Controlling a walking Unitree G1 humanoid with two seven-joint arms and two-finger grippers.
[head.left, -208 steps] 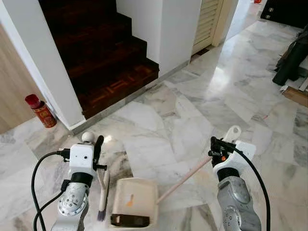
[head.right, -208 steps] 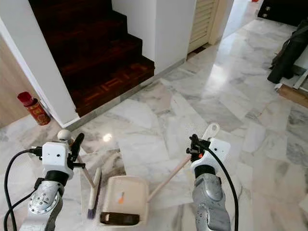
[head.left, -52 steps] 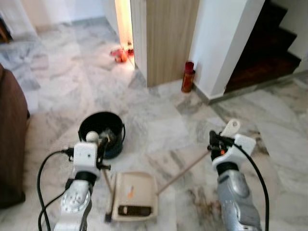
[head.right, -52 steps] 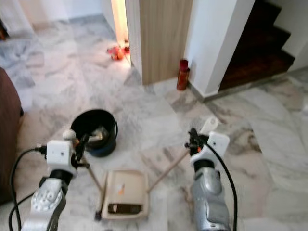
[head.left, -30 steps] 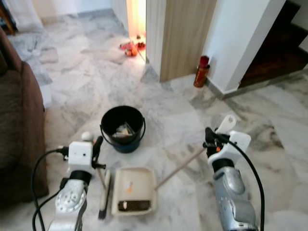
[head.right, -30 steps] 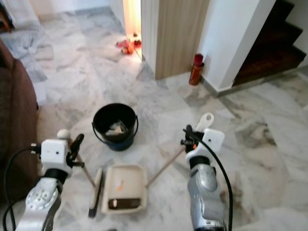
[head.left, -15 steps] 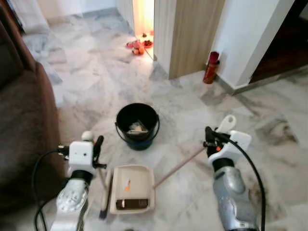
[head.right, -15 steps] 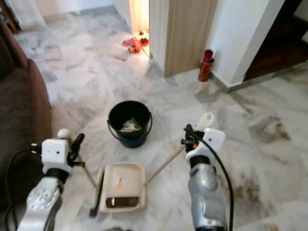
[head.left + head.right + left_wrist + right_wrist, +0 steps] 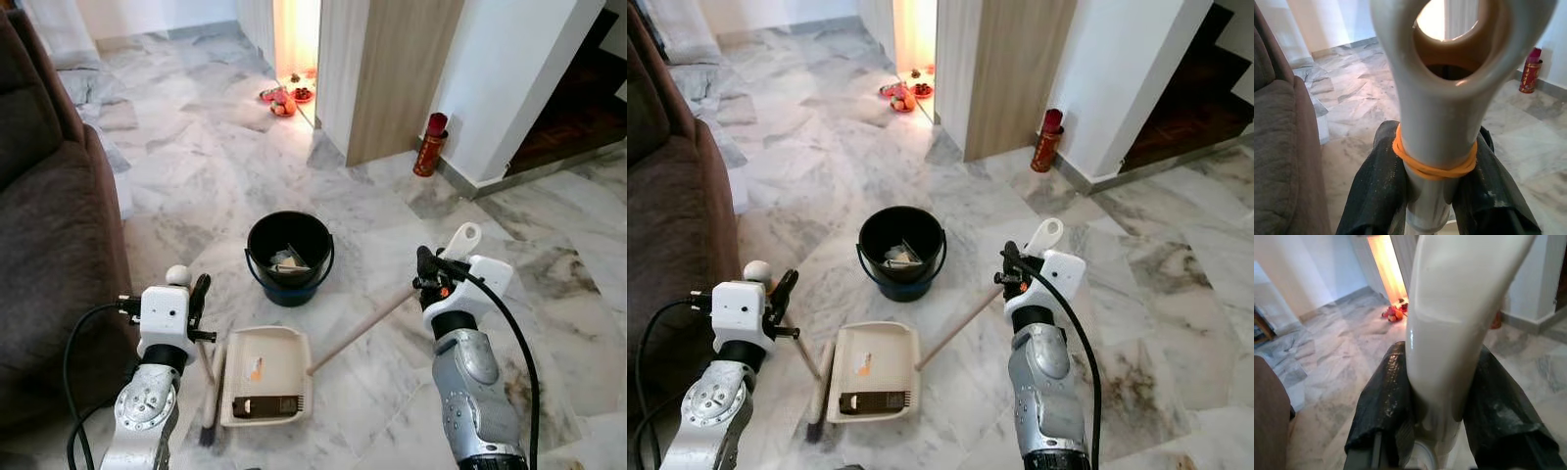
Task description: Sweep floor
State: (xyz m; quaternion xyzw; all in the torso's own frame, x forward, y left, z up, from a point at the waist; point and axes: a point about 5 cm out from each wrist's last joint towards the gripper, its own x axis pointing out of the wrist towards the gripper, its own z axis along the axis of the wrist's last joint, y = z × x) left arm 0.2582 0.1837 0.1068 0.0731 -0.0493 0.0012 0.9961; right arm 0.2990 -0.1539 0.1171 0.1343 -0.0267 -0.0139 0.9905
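Since half a second back the view has swung a little more: black bucket point(image 9: 289, 257) now sits nearer the frame centre, sofa point(image 9: 49, 235) takes up more of the robot's left. Grips look unchanged.

Right gripper point(image 9: 1432, 396): both black fingers point(image 9: 1383, 396) pressed against the cream dustpan handle point(image 9: 361, 330), clamped on it just below the hang loop. Handle runs down and away from it, toward the robot's left, to the dustpan point(image 9: 265, 374), which is held up off the marble floor point(image 9: 549, 264). A dark toothed strip shows at the pan's near end.

Left gripper point(image 9: 1432, 193): closed round the brush handle point(image 9: 1437, 127), just under the orange band. Brush point(image 9: 210, 392) hangs below it, bristles at the floor, just beside the pan's left edge.

Bucket stands just beyond the pan, ahead of both grippers, scraps inside.

Risks, my read:
- Pan is held far out on a long handle, so any wrist roll during the lift tips it and dumps debris before it's over the bucket.
- Pan lip could catch the bucket rim and knock it over if the approach is too low.
- Smooth handles may twist in the grip under load.
- Sofa is close on the left arm's outer side; a wide swing could clip it.
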